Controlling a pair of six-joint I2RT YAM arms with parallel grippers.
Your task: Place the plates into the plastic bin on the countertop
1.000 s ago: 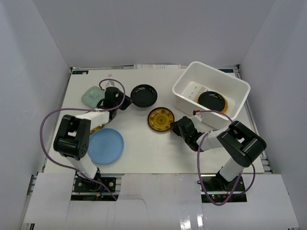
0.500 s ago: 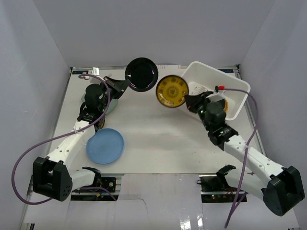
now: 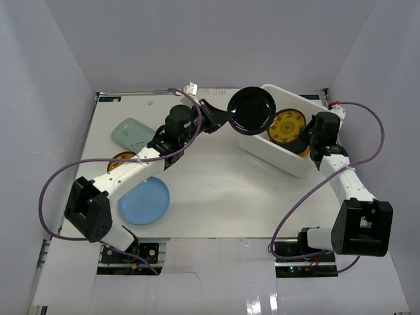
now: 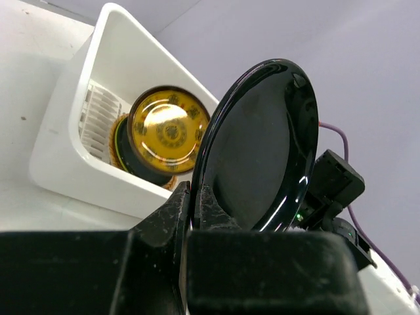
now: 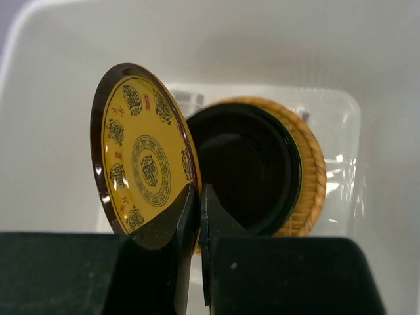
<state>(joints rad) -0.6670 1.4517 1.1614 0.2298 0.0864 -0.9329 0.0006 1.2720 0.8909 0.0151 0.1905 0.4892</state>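
Top external view showed me the left gripper [image 3: 222, 119] pinching the rim of a glossy black round plate [image 3: 251, 110]. It held the plate in the air, on edge, at the left rim of the white rectangular plastic bin [image 3: 279, 155]. The bin stood at the far right of the large flat white countertop [image 3: 216, 190].

In the left wrist view the fingers were clamped on the plate's lower edge, and the plate stood close to upright, its face shining.

The right gripper [image 3: 308, 136] reached into the bin from the right, pinching a gold-patterned round plate with a dark rim [image 3: 287, 126]. The right wrist view showed both fingers pressed onto that plate's lower edge. The plate stood on edge inside the bin walls. Behind it lay a second glossy black plate [image 5: 243, 174], stacked on a woven orange-tan round plate [image 5: 310, 177] on the bin floor. I could not tell whether the held plate touched that stack.

Out on the countertop, a mint-green rounded oblong plate [image 3: 131, 133] lay at the far left. A light blue round plate [image 3: 144, 200] lay nearer, left of centre. Between them a yellow-brown round plate [image 3: 120, 162] sat partly hidden under the left arm, and I could not make out its pattern.
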